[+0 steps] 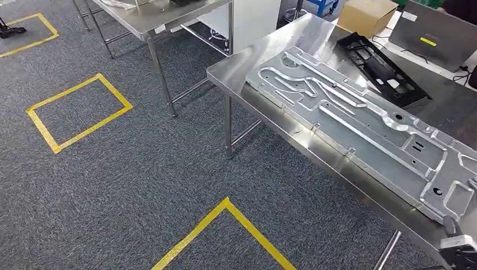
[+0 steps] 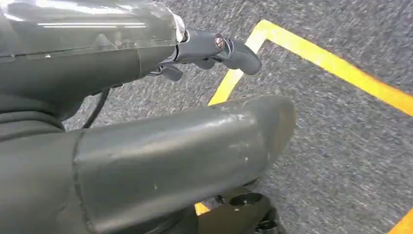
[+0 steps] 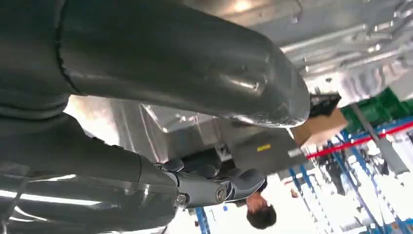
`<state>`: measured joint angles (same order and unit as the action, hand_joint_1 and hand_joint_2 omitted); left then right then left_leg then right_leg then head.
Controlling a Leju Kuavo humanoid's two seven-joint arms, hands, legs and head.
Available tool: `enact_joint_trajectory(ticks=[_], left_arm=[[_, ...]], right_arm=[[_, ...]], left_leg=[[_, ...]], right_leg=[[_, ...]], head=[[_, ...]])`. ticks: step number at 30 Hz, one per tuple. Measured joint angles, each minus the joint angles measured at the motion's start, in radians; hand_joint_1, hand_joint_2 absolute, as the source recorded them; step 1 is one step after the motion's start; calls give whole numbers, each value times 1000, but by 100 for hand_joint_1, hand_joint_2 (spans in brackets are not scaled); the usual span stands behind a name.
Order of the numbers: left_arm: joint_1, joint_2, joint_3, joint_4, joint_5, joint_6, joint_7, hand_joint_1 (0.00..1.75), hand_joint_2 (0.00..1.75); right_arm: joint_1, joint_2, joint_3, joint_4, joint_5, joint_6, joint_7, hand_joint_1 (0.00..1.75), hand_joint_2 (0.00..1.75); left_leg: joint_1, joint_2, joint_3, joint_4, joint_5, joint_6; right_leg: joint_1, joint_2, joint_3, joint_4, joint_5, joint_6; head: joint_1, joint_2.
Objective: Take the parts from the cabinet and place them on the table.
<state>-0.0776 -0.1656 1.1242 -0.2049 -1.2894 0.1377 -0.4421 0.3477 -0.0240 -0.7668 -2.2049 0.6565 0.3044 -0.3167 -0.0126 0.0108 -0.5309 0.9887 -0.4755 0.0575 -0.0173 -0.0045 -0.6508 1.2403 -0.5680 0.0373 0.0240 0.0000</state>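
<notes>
Grey carpet [image 1: 140,169] with yellow tape squares [image 1: 79,111], steel table [image 1: 264,53] ahead and to right. Large metal plate [image 1: 360,121] lies flat on table, near end just beside right hand [image 1: 458,247]; whether hand grips it, cannot tell. Left hand [image 2: 214,48] hangs over carpet, fingers loosely apart, holding nothing. Judgement: placing step nearly done; next move calls for releasing plate, then returning to cabinet for more.

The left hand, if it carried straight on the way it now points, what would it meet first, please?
Most likely the grey carpet. In the left wrist view the left hand holds nothing and points down at the floor, near a yellow tape line; nothing else lies in its way, though depth is hard to judge.
</notes>
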Motion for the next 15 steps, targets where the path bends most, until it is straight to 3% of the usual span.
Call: enact_joint_trajectory(ticks=[2, 3, 5, 6, 9, 15], left_arm=[[0, -1, 0, 0, -3, 0, 1, 0, 0], [0, -3, 0, 0, -3, 0, 2, 0, 0], [-2, -5, 0, 0, -8, 0, 6, 0, 0], [-2, -5, 0, 0, -9, 0, 9, 0, 0], [-1, -5, 0, 0, -10, 0, 10, 0, 0], [0, -6, 0, 0, -14, 3, 12, 0, 0]], right_arm=[[2, -2, 15, 4, 5, -3, 3, 0, 0], [2, -4, 22, 5, 7, -4, 6, 0, 0], [10, -7, 39, 8, 10, -5, 19, 0, 0], [15, -9, 47, 11, 11, -5, 26, 0, 0], [28, -21, 61, 18, 11, -5, 39, 0, 0], [45, -38, 68, 24, 3, 6, 51, 0, 0]], left_leg=[[-2, -1, -4, 4, 4, -2], [-4, -1, -6, 6, 6, -5], [-9, 0, -15, 14, 8, -12], [-12, 0, -17, 15, 4, 0], [-7, 0, -17, 15, 10, -9], [-4, -1, -20, 15, 17, -17]], right_leg=[[10, 0, 125, -183, 68, -18], [16, -2, 151, -237, 56, -31], [19, -2, 149, -252, 62, -30], [15, -1, 148, -252, 64, -20], [17, -1, 145, -249, 66, -24], [20, -1, 141, -244, 68, -28]], head=[[0, 0], [0, 0], [0, 0], [0, 0], [-1, 0], [-2, 0]])
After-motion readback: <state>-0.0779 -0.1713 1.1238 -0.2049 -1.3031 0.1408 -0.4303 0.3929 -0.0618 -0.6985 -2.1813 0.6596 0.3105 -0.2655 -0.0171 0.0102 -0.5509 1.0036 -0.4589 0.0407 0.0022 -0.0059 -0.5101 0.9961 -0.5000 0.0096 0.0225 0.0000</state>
